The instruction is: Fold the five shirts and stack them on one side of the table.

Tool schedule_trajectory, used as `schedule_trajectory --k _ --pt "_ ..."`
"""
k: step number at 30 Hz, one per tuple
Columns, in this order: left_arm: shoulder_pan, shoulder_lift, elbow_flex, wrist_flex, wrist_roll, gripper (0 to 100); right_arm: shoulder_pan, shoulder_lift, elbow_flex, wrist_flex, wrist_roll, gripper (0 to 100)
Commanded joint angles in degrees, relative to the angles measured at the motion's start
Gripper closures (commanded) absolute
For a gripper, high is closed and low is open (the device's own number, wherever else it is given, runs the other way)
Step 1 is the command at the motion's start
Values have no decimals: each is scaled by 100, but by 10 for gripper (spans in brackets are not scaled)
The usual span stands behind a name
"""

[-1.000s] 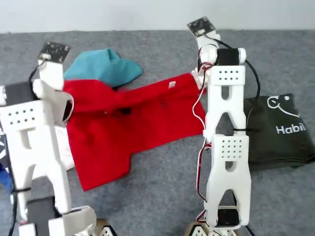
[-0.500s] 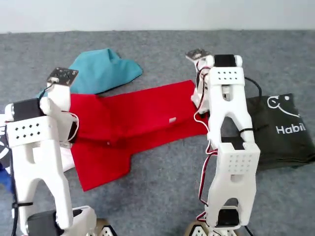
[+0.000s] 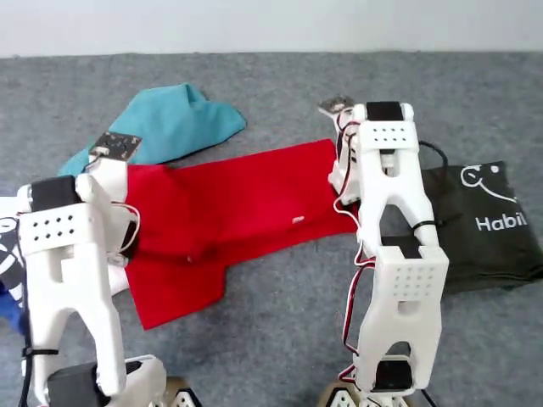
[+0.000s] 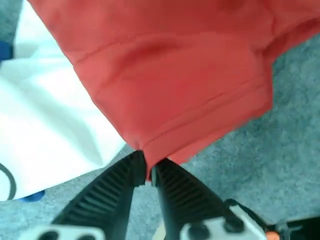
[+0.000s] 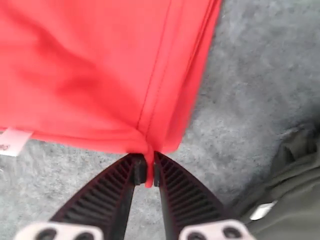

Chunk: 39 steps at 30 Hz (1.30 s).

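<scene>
Grey, felt-like tabletop (image 3: pixel 280 288) runs back to a pale wall (image 3: pixel 271 25). The left fingers (image 4: pixel 112 187) are closed to a narrow slit and pinch a hemmed corner of the red shirt (image 3: pixel 229 212). In the left wrist view the red cloth spreads away from that pinch, with a white shirt (image 4: pixel 45 125) lying beside and partly beneath it. A bit of blue (image 4: pixel 30 196) peeks out at the white cloth's edge.

The right fingers (image 5: pixel 115 192) are likewise shut tight, nipping the red shirt where a stitched seam meets its edge. A small white label (image 5: pixel 12 140) sits on the red cloth near that grip, and dark fabric shows just beyond the bare grey surface.

From above, the red shirt lies stretched across the middle of the tabletop between the two arms. The left arm (image 3: pixel 68 254) stands over its left end and the right arm (image 3: pixel 390 237) over its right corner. One part of the shirt reaches toward the near edge.

A teal shirt (image 3: pixel 170 123) lies crumpled at the far left, touching the red one's far edge. A dark shirt (image 3: pixel 484 229) with white print lies folded on the right side, partly under the right arm.
</scene>
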Motion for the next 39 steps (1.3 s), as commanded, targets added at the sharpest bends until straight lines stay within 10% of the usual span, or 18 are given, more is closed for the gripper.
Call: schedule_trajectory --k 1,20,39 --pt "-9 -202 198 132 -246 988 13 -418 237 -101 62 987" --pt "448 -211 1323 132 -1099 927 242 -470 246 418 62 854" --pt "835 -220 -48 123 -756 925 418 -2132 352 435 18 854"
